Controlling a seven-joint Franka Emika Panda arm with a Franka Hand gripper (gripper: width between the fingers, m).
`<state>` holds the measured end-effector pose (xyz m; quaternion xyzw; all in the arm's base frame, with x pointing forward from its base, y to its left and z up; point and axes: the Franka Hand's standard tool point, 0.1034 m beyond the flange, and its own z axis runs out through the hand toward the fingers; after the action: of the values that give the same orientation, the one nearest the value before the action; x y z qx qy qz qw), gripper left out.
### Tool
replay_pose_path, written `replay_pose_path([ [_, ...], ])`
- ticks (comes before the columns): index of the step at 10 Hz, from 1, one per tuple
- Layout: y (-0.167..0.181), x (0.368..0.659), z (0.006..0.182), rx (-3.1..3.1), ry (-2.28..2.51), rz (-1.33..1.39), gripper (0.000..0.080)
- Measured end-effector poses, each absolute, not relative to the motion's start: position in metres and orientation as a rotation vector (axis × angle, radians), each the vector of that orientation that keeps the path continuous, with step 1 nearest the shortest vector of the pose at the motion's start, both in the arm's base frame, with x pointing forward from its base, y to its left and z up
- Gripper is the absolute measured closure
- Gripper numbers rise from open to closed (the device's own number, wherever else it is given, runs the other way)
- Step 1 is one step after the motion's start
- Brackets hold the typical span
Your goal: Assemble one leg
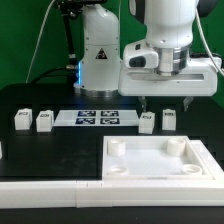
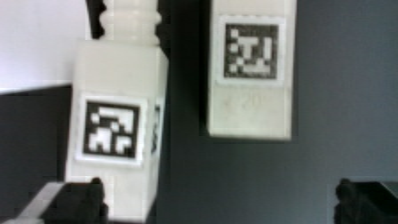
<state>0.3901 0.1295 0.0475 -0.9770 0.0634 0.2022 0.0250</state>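
Ahead of the arm, the black counter (image 1: pixel 60 145) is mostly bare between the row of parts and the large white panel (image 1: pixel 160 160), whose raised rim and round corner sockets fill the exterior view's lower right. The marker board (image 1: pixel 97 118) lies flat mid-row, and two more legs (image 1: pixel 20 120) stand beside it toward the exterior view's left edge. On the exterior view's right, the leg (image 1: pixel 147 121) stands just beside a second leg (image 1: pixel 170 119), with a narrow dark gap between them. The fingers (image 1: pixel 145 101) hang released and spread wide above this pair, touching neither. In the wrist view the leg (image 2: pixel 121 120), its tag facing the camera, lies close by one dark fingertip (image 2: pixel 71 200), while the second leg (image 2: pixel 249 75) sits nearer the middle of the gap, apart from both tips. The arm (image 1: pixel 160 30) comes down from above, wrist slightly tilted, fingers pointing down at the counter at a slight slant.
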Motion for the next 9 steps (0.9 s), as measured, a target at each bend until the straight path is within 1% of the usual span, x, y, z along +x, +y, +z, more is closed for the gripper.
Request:
replay_pose_path([
  [2,0.139,0.391,0.052,-2.96,0.172,0.831,0.015],
  [3,0.142,0.386,0.055,-2.907,0.144,0.963,0.015],
  [4,0.143,0.386,0.052,-2.867,0.139,1.016,0.015],
  [5,0.141,0.379,0.053,-2.815,0.135,1.146,0.015],
  [7,0.141,0.377,0.05,-2.709,0.124,1.369,0.015],
  [8,0.142,0.382,0.046,-2.717,0.127,1.346,0.015],
  [9,0.143,0.38,0.046,-2.72,0.126,1.348,0.015],
])
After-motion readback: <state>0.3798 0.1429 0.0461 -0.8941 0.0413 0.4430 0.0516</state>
